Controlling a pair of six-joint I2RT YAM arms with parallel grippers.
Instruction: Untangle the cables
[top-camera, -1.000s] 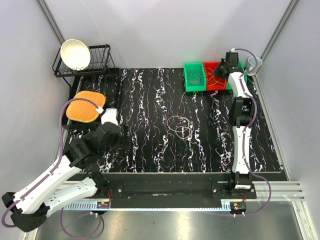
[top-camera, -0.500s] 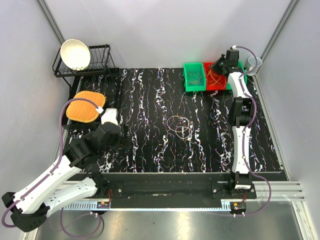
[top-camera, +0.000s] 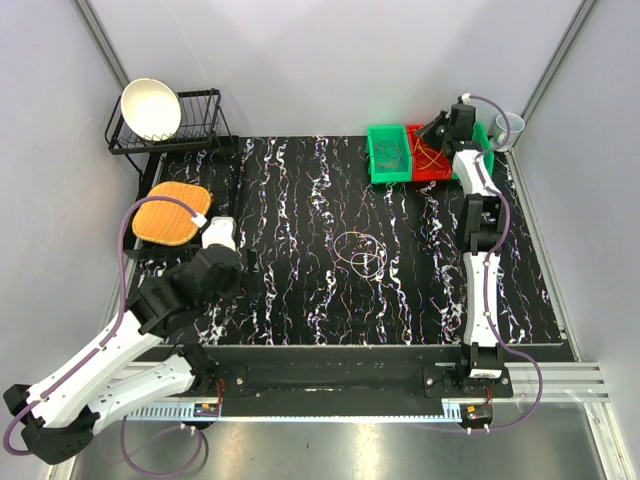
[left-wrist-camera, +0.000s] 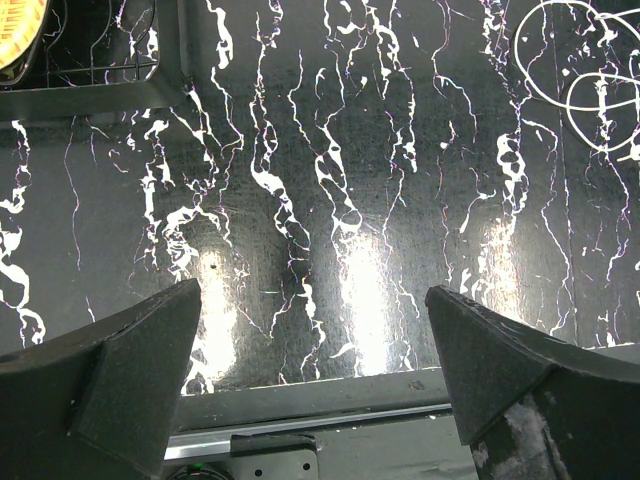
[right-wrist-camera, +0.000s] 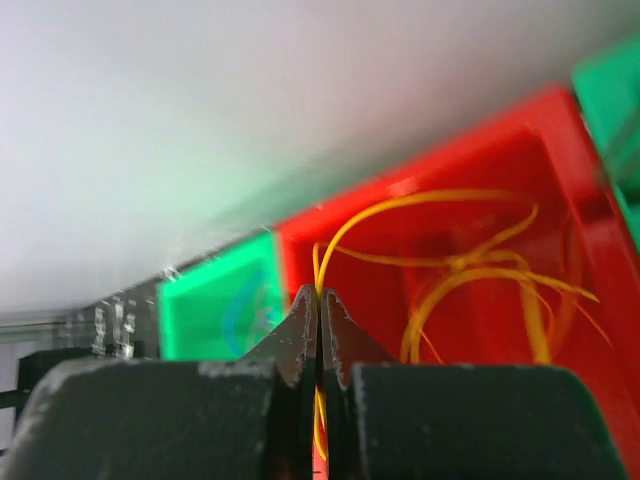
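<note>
**Right arm holds one orange cable over the red bin, and a tangle waits in the middle**

Nearest to us, on the left, the left gripper (left-wrist-camera: 312, 290) hangs over the black marbled table (top-camera: 300, 310). Its jaws are wide apart and nothing is between them.

A little farther, about the middle of the table, lies a small tangle of cables (top-camera: 362, 252). They are thin pale loops that cross over each other, well apart from both arms. We cannot tell their colours with confidence.

At the far right, the right gripper (right-wrist-camera: 320, 300) is above the red bin (top-camera: 420, 176), which stands just to the right of a green bin (right-wrist-camera: 200, 310). Its jaws are pressed together on one orange cable (right-wrist-camera: 400, 205), and the wire comes out of the very tips. More orange loops (right-wrist-camera: 470, 272) lie in the bin behind it. They seem to cross the held one, but the wrist picture is too blurred for us to be sure.

We see three risks from here:

- **Snagging:** if the held cable is hooked into the other loops, lifting or pulling it may drag them out of the bin.
- **Slipping:** the wire is very thin and sits only at the fingertips, so a small side pull could free it.
- **Bin moving:** the bin looks light, and a caught loop could shift or tip it.

We also judge that the task is not finished, because the tangle in the middle is not yet separated.
</note>
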